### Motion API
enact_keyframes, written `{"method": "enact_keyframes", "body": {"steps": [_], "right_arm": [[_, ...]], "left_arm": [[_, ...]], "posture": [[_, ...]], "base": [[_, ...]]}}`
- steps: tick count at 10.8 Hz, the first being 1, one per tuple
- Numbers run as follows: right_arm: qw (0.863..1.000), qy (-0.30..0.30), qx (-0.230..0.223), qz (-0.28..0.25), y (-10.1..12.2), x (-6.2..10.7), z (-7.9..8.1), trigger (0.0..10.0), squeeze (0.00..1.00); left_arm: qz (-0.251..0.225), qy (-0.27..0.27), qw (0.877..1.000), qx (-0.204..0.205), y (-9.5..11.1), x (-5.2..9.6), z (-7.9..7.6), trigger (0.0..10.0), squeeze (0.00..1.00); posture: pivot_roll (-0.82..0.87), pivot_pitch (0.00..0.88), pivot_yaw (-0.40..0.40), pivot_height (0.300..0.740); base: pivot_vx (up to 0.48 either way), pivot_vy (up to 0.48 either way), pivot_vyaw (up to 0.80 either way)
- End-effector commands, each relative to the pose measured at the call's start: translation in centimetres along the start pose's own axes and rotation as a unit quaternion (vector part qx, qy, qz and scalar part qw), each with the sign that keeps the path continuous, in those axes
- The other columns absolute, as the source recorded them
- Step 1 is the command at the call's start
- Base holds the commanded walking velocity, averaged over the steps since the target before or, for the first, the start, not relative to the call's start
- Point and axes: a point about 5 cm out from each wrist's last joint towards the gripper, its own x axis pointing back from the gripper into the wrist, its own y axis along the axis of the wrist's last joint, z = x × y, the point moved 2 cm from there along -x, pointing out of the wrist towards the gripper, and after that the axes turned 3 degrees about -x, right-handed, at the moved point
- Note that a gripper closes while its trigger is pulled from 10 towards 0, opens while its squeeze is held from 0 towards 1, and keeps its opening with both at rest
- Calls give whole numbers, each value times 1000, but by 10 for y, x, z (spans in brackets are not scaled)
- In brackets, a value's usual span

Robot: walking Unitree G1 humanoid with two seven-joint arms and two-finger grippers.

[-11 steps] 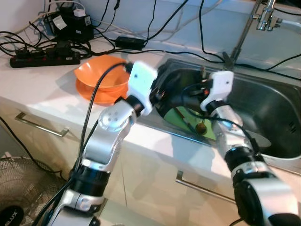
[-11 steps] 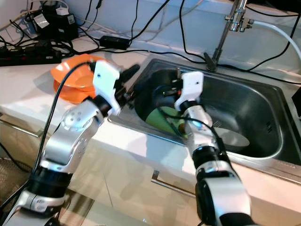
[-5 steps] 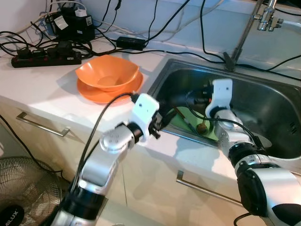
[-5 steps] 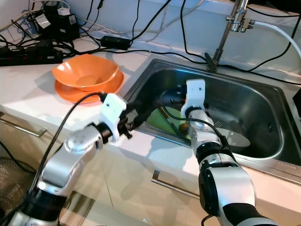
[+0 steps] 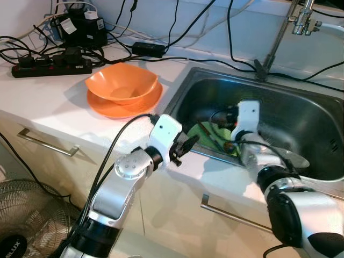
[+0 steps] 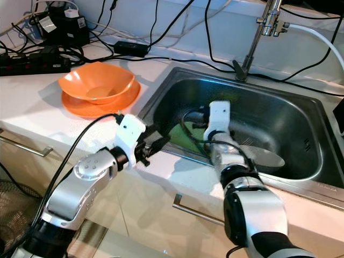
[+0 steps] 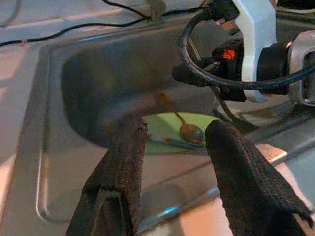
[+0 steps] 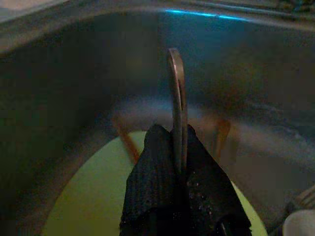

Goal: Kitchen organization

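Observation:
A green plate [image 5: 213, 133] lies in the steel sink [image 5: 301, 115] with a brown spoon [image 7: 190, 132] and other utensils on it. My right gripper [image 8: 174, 135] reaches down into the sink above that plate and is shut on a thin metal utensil [image 8: 176, 93] that stands edge-on between its fingers. My left gripper [image 5: 189, 142] hovers open over the sink's front rim, its two black fingers [image 7: 123, 162] spread with nothing between them. An orange bowl [image 5: 122, 82] sits on an orange plate [image 5: 105, 107] on the counter to the left.
The tap [image 5: 282, 32] rises behind the sink. A power strip [image 5: 51, 67], adapters and several black cables clutter the back of the white counter. A flat metal dish [image 6: 260, 158] lies in the sink's right half. A fan [image 5: 21, 215] stands on the floor at the left.
My left arm has drawn back from above the sink's left edge down to its front rim. My right gripper has sunk lower into the sink.

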Motion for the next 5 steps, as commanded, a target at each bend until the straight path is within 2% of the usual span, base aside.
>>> {"method": "enact_keyframes", "body": {"steps": [1, 2, 3, 5], "right_arm": [[1000, 0, -4, 3, 2, -1, 0, 10000, 0], [1000, 5, -2, 8, 0, -1, 3, 10000, 294], [1000, 10, -1, 13, -4, 0, 6, 10000, 941], [1000, 12, -1, 15, -6, 0, 7, 10000, 882]], "left_arm": [[-2, -5, 1000, -4, 4, 0, -3, 10000, 0], [1, -5, 1000, -4, 3, 0, -4, 10000, 0], [4, -8, 1000, -3, 3, 1, -5, 10000, 0], [5, -9, 1000, -3, 2, 1, -6, 10000, 0]], "posture": [[292, 16, -51, 740], [293, 16, -51, 740], [296, 15, -53, 740], [297, 10, -51, 740]], "base": [[0, 0, 0], [0, 0, 0], [0, 0, 0], [0, 0, 0]]}}
